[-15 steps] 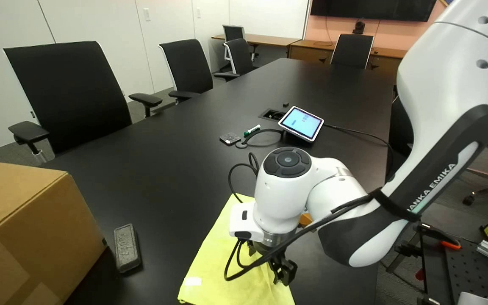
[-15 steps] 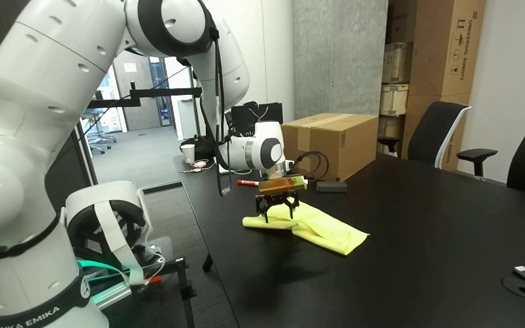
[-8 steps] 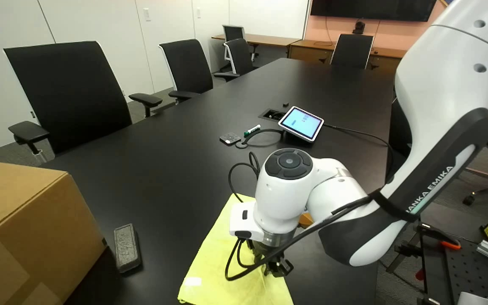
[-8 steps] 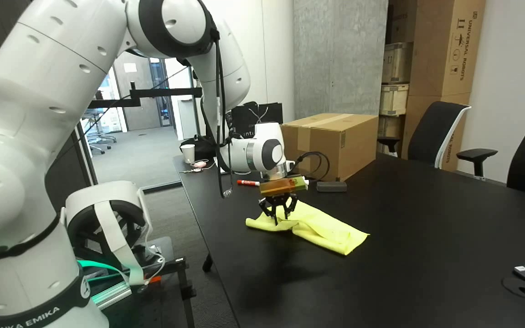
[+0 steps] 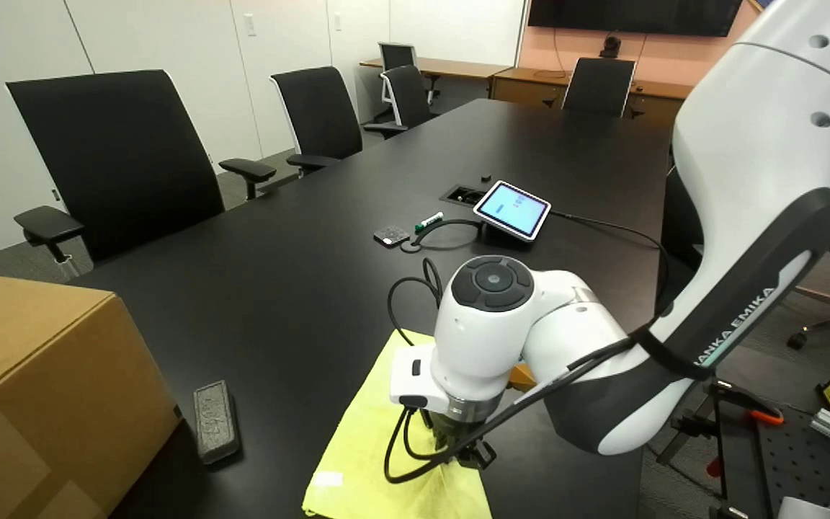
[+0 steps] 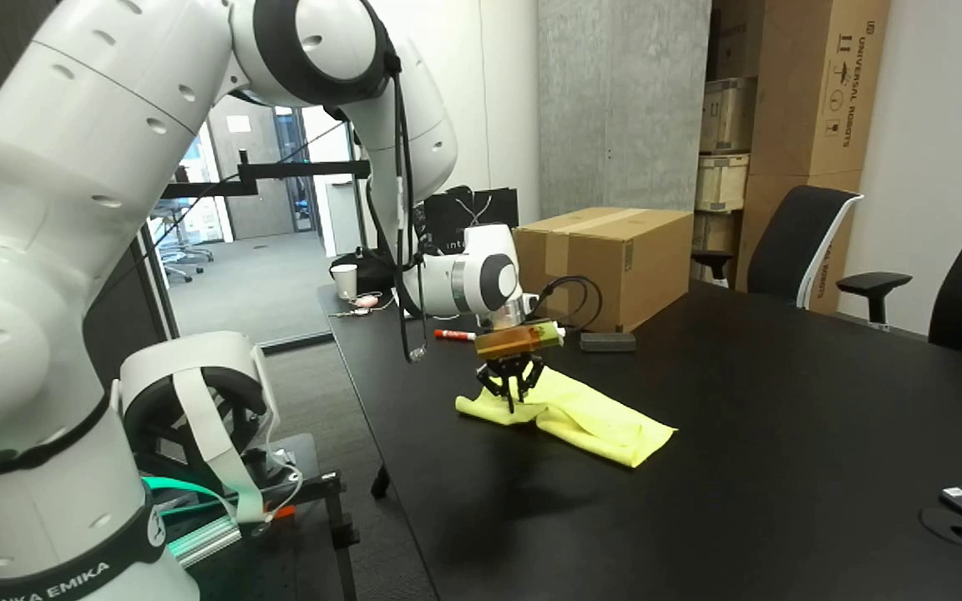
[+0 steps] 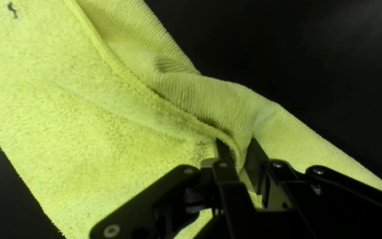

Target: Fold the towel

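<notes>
The yellow towel (image 6: 606,421) lies on the black table, partly doubled over, with a wrinkled ridge across it. In the wrist view the towel (image 7: 78,149) shows a fuzzy face at left and a ribbed, folded-back strip at right. My gripper (image 7: 239,146) points down at it, its two dark fingers (image 7: 256,159) pressing a bunched fold of the cloth from both sides. The same gripper (image 6: 516,402) is low over the near-left part of the towel in an exterior view. Elsewhere, the arm and its cables cover part of the towel (image 5: 364,447) and most of the fingers.
A cardboard box (image 5: 47,389) and a dark eraser block (image 5: 216,422) stand on the table to one side of the towel. Farther off are a tablet (image 5: 513,210) and a green marker (image 5: 429,220). A red marker (image 6: 454,335) lies behind the gripper.
The jaws have come together from wide apart onto the cloth. The towel's near-left end has been drawn in slightly toward the gripper, and the cloth is gathered between the fingers.
</notes>
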Controlling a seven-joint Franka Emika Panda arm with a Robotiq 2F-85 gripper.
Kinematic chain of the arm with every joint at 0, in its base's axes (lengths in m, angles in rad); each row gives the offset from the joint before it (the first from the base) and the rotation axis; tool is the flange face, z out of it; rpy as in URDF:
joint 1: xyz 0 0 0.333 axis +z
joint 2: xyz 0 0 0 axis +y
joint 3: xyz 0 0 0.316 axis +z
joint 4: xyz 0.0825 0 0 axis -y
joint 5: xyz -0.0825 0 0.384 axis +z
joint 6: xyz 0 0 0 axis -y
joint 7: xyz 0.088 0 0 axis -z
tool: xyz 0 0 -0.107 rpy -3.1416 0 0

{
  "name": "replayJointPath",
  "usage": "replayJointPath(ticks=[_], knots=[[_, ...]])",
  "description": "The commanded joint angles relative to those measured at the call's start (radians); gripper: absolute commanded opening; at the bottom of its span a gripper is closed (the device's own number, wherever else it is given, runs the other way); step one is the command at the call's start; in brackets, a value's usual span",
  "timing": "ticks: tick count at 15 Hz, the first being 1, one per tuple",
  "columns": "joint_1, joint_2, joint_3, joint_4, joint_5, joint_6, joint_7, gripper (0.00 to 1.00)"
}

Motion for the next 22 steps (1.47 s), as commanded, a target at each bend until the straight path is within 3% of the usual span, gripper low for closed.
replayJointPath(ticks=[1, 5, 13, 22], knots=[[0.027, -0.025, -0.021, -0.001, -0.034, -0.026, 0.025, 0.18], [0.028, -0.053, -0.012, -0.007, -0.033, -0.08, 0.014, 0.08], [0.023, -0.091, 0.004, 0.019, -0.012, -0.148, 0.019, 0.07], [0.019, -0.058, 0.037, 0.2, 0.064, -0.282, 0.025, 0.07]])
